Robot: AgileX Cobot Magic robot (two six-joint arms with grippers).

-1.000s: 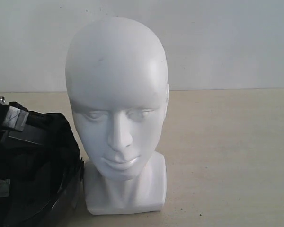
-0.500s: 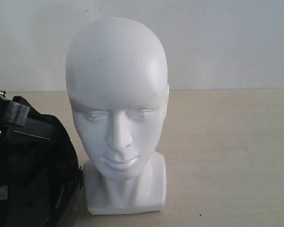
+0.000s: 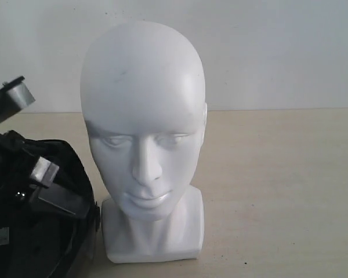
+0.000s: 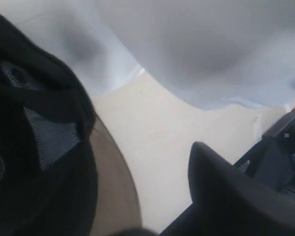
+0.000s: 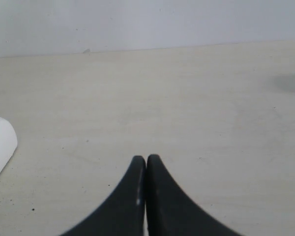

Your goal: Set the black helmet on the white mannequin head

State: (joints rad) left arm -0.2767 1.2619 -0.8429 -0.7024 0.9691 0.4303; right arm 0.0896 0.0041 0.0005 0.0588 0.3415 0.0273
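Nearest the exterior camera, the black helmet (image 3: 75,174) is seen at about 8 o'clock from the white mannequin head (image 3: 142,127), just beside its squared neck base, with its padded inside turned to the camera. The fingers of the left gripper (image 3: 32,132) are spread wide: one is set over the helmet's inside, the other is raised clear above it, and nothing is clamped. The head is stood upright on the table (image 3: 278,191), facing the camera, bare. The right gripper (image 5: 146,187) is held over bare table, its fingers pressed together and empty. A pale wall (image 3: 278,52) is seen behind.
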